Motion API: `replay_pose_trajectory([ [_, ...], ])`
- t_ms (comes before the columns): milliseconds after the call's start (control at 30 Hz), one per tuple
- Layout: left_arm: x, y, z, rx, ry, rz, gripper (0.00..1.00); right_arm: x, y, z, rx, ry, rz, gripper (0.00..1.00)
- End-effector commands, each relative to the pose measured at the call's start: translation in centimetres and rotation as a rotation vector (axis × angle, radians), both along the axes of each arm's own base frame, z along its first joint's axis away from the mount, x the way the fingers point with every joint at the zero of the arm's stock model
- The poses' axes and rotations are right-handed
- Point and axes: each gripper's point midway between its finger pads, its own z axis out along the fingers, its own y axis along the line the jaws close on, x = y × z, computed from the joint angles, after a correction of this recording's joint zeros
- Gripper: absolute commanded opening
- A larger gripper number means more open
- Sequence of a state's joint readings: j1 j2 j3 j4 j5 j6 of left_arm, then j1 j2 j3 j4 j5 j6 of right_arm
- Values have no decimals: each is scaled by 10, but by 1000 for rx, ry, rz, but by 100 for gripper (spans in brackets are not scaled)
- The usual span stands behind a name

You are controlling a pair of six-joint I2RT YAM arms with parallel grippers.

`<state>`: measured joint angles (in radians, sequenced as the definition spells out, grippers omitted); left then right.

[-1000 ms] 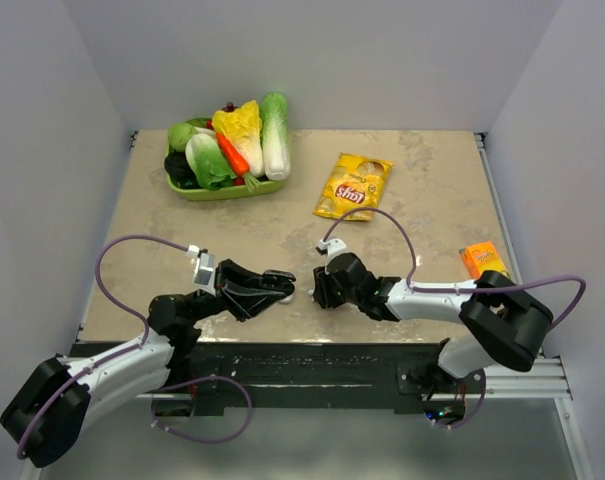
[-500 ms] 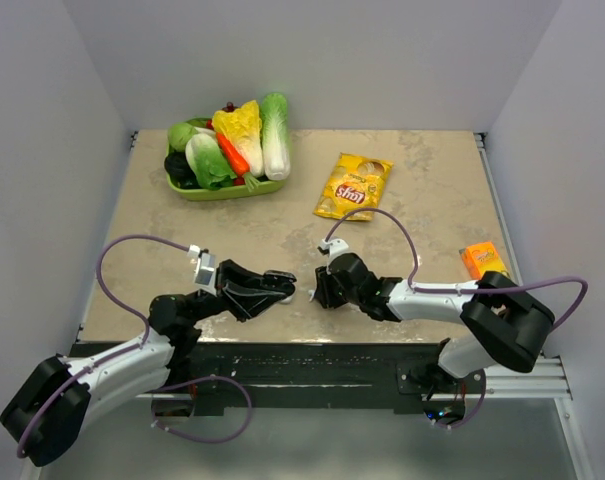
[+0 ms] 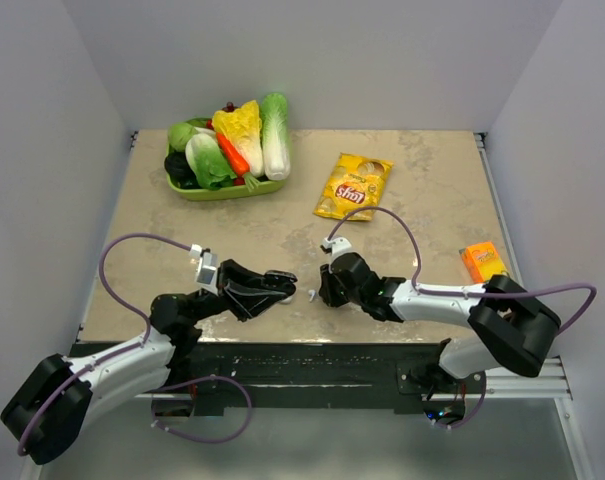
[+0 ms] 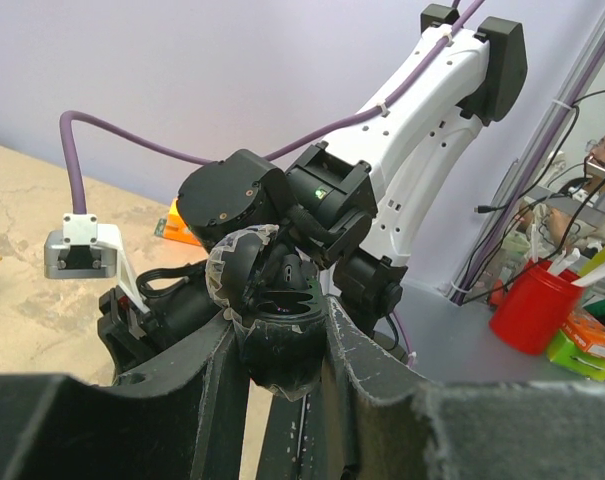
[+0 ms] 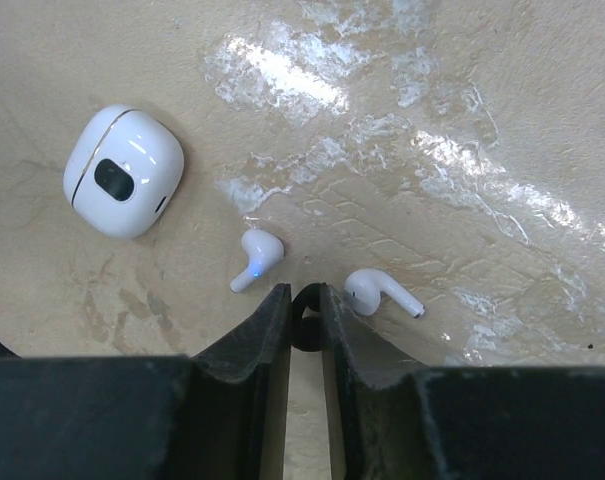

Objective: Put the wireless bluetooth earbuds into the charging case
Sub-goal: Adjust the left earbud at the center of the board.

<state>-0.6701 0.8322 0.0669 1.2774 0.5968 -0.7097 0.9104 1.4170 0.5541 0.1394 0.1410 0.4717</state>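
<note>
On your left, the left gripper (image 3: 280,284) is clamped tight on the dark charging case (image 4: 282,350), whose lid is tipped open toward the other arm. Further right, on the table (image 5: 502,90), lie a closed white case (image 5: 122,185) and two white buds (image 5: 255,258), one on each side of the right gripper (image 5: 303,295), whose fingers are pinched almost together on what looks like a dark bud (image 5: 304,322). Expect that bud to be feather-light, hard and slick, so grip across its rounded body and squeeze gently, or it may squirt out.
</note>
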Motion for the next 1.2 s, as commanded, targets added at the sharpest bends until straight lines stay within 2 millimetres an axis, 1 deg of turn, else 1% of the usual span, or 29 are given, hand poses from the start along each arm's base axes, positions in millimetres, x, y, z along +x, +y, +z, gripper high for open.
replay_pose_trajectory([
  [0, -13, 12, 39, -129, -192, 22, 0, 6, -11, 3, -42, -15, -45, 18],
  [433, -14, 12, 39, -132, -190, 21, 0, 5, -17, 5, -66, 0, -74, 0],
  [533, -13, 12, 39, -132, -189, 24, 0, 9, -17, 9, -69, -8, -89, 0],
  [633, -13, 12, 40, -134, -189, 25, 0, 7, -20, 8, -83, 0, -96, 0],
  [767, -14, 12, 39, -135, -188, 25, 0, 8, -18, 11, -76, -1, -95, 0],
  [833, -14, 12, 39, -135, -188, 25, 0, 7, -17, 11, -72, 4, -88, 8],
  [867, -14, 12, 39, -134, -187, 25, 0, 7, -16, 12, -67, 1, -87, 14],
  [967, -14, 13, 38, -135, -187, 26, 0, 7, -14, 15, -57, 1, -86, 26],
  [1067, -15, 13, 37, -134, -186, 24, 0, 8, -14, 19, -50, -8, -87, 34],
  [1167, -14, 13, 38, -137, -186, 29, 0, 9, -14, 22, -43, -14, -89, 37],
])
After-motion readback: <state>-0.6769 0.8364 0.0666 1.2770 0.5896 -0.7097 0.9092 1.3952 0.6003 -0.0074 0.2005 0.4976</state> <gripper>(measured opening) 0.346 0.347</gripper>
